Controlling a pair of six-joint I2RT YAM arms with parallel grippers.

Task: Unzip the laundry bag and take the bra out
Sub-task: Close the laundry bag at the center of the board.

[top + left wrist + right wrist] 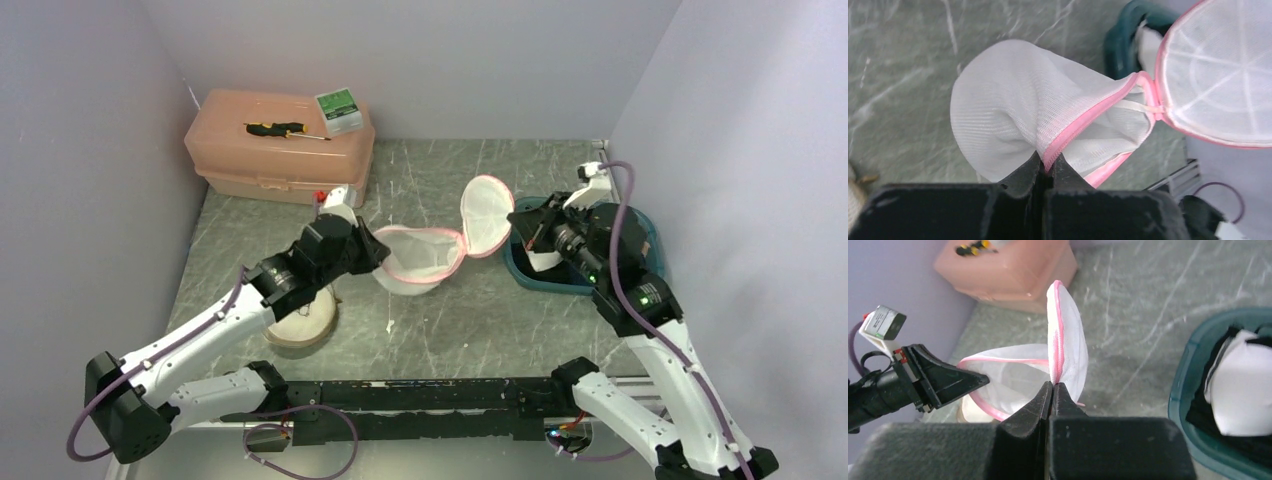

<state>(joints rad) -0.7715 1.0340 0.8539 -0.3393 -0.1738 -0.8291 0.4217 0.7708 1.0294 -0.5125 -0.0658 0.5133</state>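
Your left arm (pixel 210 330) and right arm (pixel 640 300) stretch from near bases toward the middle, left gripper (pixel 1048 165) and right gripper (pixel 1052 387) both clamped tight.

White left arm (pixel 200 335) and right arm (pixel 655 395), black joints (pixel 300 270), purple cables (pixel 628 200), matte black left end effector (pixel 1048 165), right end effector (pixel 1052 390)

Right of the laundry bag (pixel 418 258), my right arm (pixel 622 275) hides much of the teal tray (pixel 540 282); the bra (pixel 1243 390) there runs off my wrist view's edge
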